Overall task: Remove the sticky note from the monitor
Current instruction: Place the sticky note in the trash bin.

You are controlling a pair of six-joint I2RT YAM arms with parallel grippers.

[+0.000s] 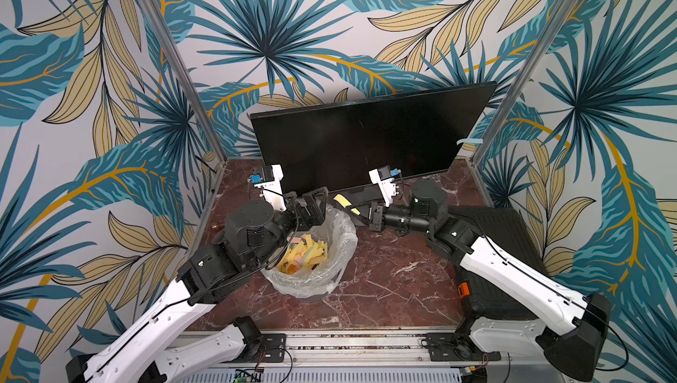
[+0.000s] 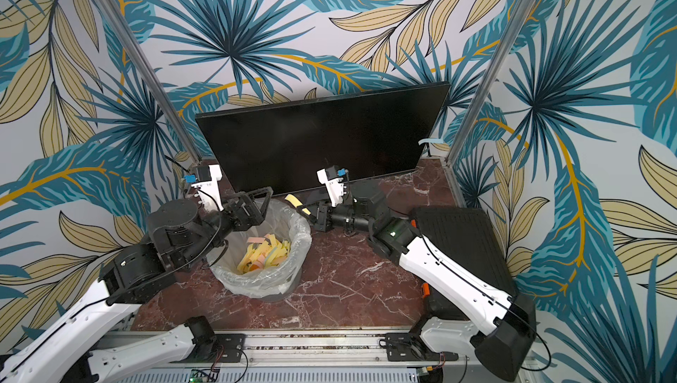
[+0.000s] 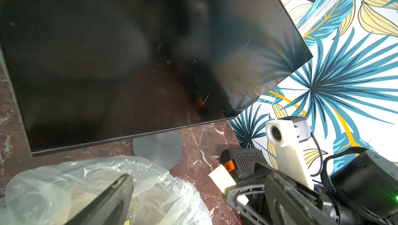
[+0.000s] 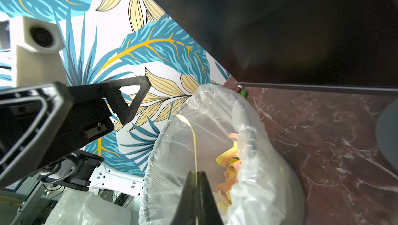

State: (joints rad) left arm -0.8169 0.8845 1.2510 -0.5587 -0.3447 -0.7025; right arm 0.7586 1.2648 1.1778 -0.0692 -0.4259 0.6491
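While the right gripper [image 1: 352,212] is squeezed tight on the sticky note [image 1: 342,201], the note is off the monitor [image 1: 366,135] and up in the air. It hangs just in front of the screen's bottom edge and just beside the far rim of the bin [image 1: 350,242]. The note is pale yellow and sticks out past the fingertips toward the left arm. From the right wrist view the note [image 4: 195,144] looks like a thin yellow line coming up from between the two black fingers [image 4: 186,198] — they are pressed together on it, and the bin's open top is right behind. The left gripper [image 1: 313,201] has its jaws spread wide and holds nothing. It hangs over the far left part of the bin's rim, near the note but not touching it. The bin has a clear plastic bag in it and lots of paper strips [image 1: 304,253], mostly yellow and some pink. The monitor stands at the back of the red marble table [image 1: 384,289] on its round grey foot [image 3: 159,148], and its screen looks dark and shiny in both top views. A black case [image 1: 494,223] with orange clips lies on the table under the right arm. A little light blue strip [image 1: 469,141] shows by the monitor's right edge — I cannot tell what it is stuck to.
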